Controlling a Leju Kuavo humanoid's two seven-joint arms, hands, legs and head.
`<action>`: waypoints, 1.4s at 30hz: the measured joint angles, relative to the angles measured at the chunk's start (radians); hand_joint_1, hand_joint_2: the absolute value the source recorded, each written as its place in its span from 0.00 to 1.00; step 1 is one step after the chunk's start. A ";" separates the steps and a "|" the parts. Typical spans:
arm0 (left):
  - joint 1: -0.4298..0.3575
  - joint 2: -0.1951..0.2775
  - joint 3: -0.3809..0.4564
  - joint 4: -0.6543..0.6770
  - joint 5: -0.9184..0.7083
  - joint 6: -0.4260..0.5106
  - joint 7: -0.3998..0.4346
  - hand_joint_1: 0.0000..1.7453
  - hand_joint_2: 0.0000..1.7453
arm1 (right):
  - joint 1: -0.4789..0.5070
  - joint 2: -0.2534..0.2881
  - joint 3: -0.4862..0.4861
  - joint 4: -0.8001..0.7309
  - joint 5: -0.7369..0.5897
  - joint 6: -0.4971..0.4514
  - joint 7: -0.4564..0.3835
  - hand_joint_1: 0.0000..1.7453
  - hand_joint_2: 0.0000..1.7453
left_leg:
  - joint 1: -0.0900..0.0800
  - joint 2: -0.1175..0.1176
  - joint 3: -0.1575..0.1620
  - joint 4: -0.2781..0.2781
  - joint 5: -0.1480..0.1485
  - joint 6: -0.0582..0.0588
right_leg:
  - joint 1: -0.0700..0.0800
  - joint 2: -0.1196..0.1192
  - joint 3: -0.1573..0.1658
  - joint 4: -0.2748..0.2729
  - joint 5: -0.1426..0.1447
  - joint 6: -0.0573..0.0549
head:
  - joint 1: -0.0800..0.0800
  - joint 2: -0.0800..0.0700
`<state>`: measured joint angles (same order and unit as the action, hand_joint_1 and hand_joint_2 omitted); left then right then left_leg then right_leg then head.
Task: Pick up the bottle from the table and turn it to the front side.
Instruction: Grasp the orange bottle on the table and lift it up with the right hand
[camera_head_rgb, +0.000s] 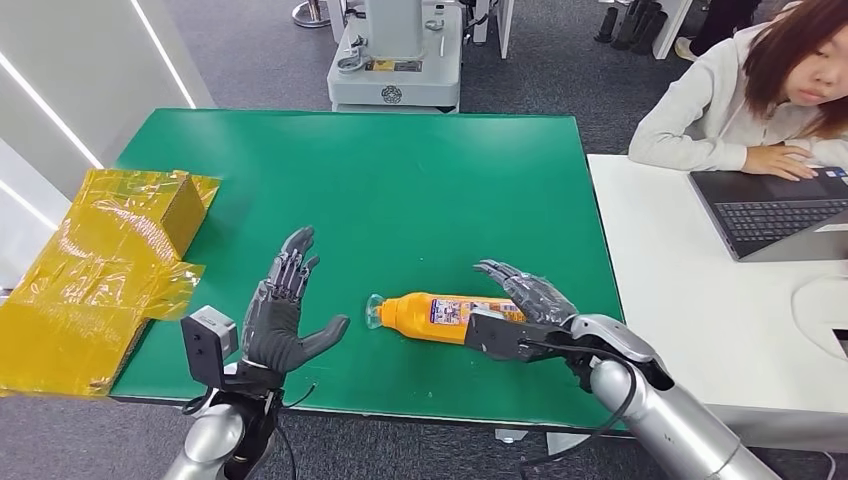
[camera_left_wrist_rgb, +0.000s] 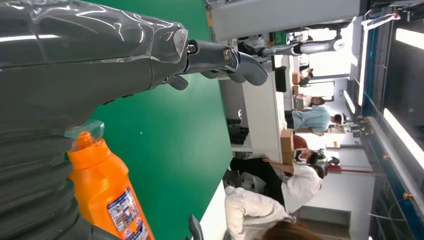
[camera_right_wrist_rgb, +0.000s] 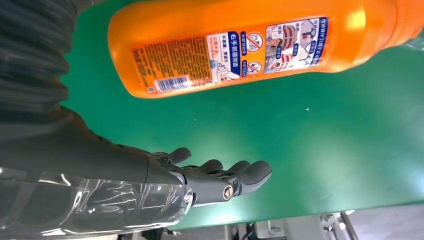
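Note:
An orange bottle (camera_head_rgb: 440, 314) with a clear cap lies on its side on the green table (camera_head_rgb: 400, 190), cap toward my left hand. Its back label with a barcode faces up in the right wrist view, bottle (camera_right_wrist_rgb: 240, 47). My right hand (camera_head_rgb: 530, 295) hovers at the bottle's base end, fingers spread, holding nothing. My left hand (camera_head_rgb: 285, 315) stands upright and open to the left of the cap, a short gap away. The left wrist view shows the bottle (camera_left_wrist_rgb: 107, 192) beside my left hand (camera_left_wrist_rgb: 90, 55).
A yellow tape-wrapped cardboard box (camera_head_rgb: 105, 265) sits at the table's left edge. A white table (camera_head_rgb: 690, 300) to the right carries a laptop (camera_head_rgb: 775, 210), with a person (camera_head_rgb: 760, 90) seated at it. A grey machine base (camera_head_rgb: 395, 60) stands beyond the far edge.

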<state>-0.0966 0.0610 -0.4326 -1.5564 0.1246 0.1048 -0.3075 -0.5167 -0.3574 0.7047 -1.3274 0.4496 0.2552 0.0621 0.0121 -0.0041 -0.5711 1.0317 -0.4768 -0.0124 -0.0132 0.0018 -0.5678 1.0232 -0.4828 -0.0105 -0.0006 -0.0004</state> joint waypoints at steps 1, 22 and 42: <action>-0.001 0.000 -0.001 0.002 -0.005 0.000 0.002 0.00 1.00 | -0.020 0.000 0.018 0.015 0.001 0.006 0.001 0.00 1.00 | 0.000 0.000 0.000 0.000 0.000 0.000 | 0.000 0.000 0.000 0.000 0.000 0.000 | 0.000 0.000; -0.011 0.000 -0.012 0.047 -0.034 0.000 0.001 0.00 1.00 | -0.214 0.031 0.246 0.241 0.004 0.074 0.023 0.00 1.00 | 0.000 -0.001 0.000 0.000 0.000 0.000 | 0.000 -0.001 0.000 0.000 0.000 0.000 | 0.000 0.000; 0.022 0.002 0.005 0.086 -0.010 0.025 -0.028 0.00 1.00 | -0.214 0.018 0.322 0.345 -0.024 0.069 -0.025 0.00 1.00 | 0.000 -0.001 0.000 0.000 0.000 0.000 | 0.000 -0.001 0.000 0.000 0.000 0.000 | 0.000 0.000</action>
<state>-0.0747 0.0629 -0.4275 -1.4703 0.1146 0.1296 -0.3352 -0.7312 -0.3395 1.0263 -0.9821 0.4257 0.3244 0.0369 0.0121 -0.0046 -0.5713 1.0319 -0.4767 -0.0125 -0.0132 0.0013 -0.5680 1.0231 -0.4828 -0.0106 -0.0007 -0.0004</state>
